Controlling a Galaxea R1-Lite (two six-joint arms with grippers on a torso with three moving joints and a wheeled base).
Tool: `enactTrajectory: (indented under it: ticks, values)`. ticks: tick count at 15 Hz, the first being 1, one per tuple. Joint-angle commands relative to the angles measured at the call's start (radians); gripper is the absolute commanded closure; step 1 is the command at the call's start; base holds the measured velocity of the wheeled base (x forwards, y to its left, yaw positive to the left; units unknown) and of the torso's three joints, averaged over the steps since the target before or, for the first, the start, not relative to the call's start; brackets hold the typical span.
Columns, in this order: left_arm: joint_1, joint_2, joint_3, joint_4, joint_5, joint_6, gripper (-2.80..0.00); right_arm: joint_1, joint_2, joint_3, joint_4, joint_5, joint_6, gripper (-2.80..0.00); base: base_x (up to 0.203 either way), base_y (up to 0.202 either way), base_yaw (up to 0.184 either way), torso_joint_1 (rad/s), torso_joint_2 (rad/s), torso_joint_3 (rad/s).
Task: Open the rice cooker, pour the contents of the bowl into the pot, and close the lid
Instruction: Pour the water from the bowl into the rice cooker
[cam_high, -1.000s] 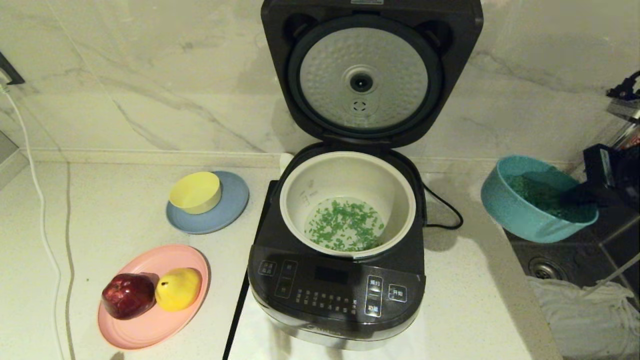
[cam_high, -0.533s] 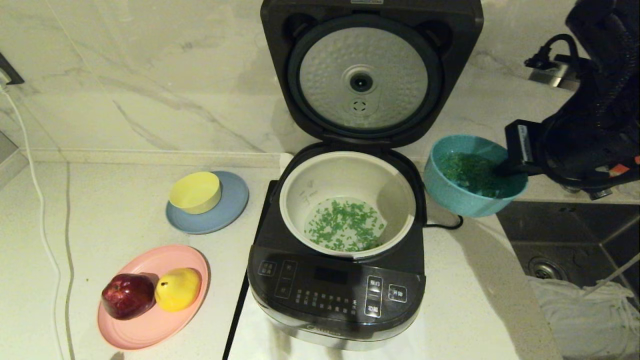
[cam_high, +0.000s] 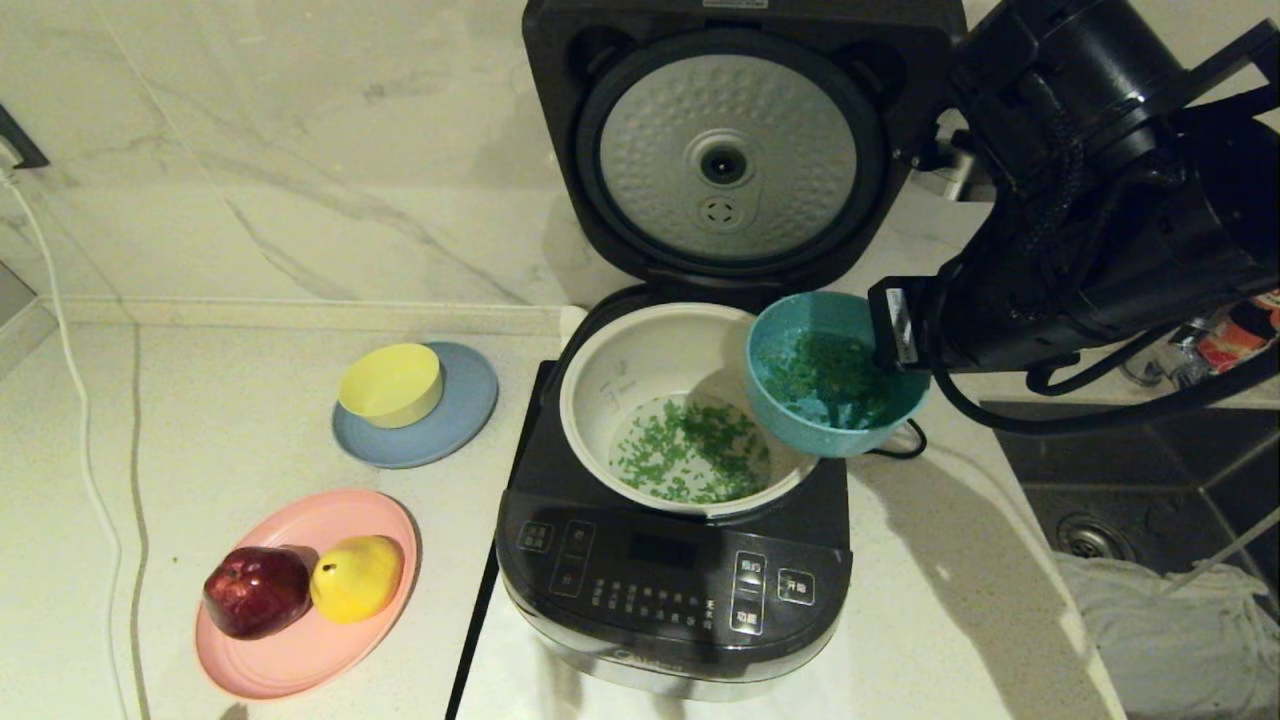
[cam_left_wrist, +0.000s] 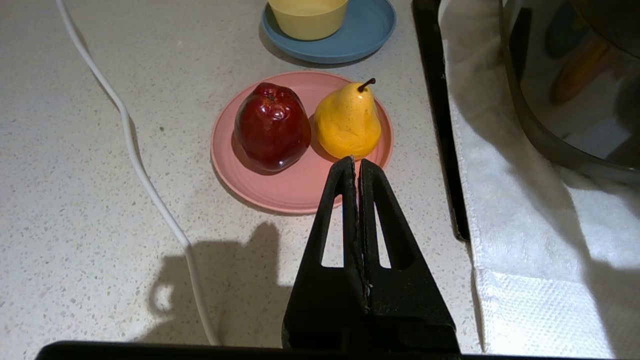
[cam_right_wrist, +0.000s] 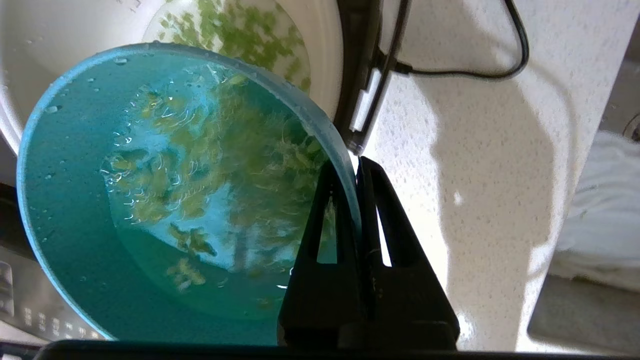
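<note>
The black rice cooker (cam_high: 670, 590) stands open, its lid (cam_high: 735, 150) upright with the dimpled silver plate facing me. Green bits lie in water at the bottom of the cream pot (cam_high: 640, 350). My right gripper (cam_right_wrist: 355, 167) is shut on the rim of the teal bowl (cam_high: 835, 375) (cam_right_wrist: 75, 210), holding it roughly level over the pot's right edge. The bowl's contents (cam_high: 825, 365) (cam_right_wrist: 220, 165) are green bits in water. In the left wrist view my left gripper (cam_left_wrist: 356, 162) is shut and empty, low over the counter near the pink plate.
A pink plate (cam_high: 300, 650) with a red apple (cam_high: 257, 590) and a yellow pear (cam_high: 357, 575) sits front left. Behind it a yellow bowl (cam_high: 392, 383) rests on a blue plate (cam_high: 470, 410). White cable (cam_high: 80, 420) runs at left. Sink (cam_high: 1150, 500) and white cloth (cam_high: 1170, 620) lie at right.
My right arm has carried the teal bowl leftward from above the sink to over the pot's right edge. The left gripper and everything else stay put.
</note>
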Motion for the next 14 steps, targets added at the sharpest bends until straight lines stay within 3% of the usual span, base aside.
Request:
enactTrajectory:
  ticks: [1, 7, 14]
  values:
    - [0.0, -0.001, 0.009, 0.0, 0.0, 0.001, 0.0, 0.039, 0.012, 0.001, 0.005, -0.034, 0.003, 0.0, 0.0, 0.0, 0.0, 0.0, 0.0, 0.0]
    - [0.0, -0.001, 0.009, 0.0, 0.0, 0.001, 0.0, 0.112, 0.046, 0.001, -0.013, -0.199, 0.003, 0.0, 0.0, 0.0, 0.0, 0.0, 0.0, 0.0]
    - [0.0, -0.001, 0.009, 0.0, 0.0, -0.001, 0.0, 0.128, 0.129, -0.001, -0.067, -0.423, -0.008, 0.0, 0.0, 0.0, 0.0, 0.0, 0.0, 0.0]
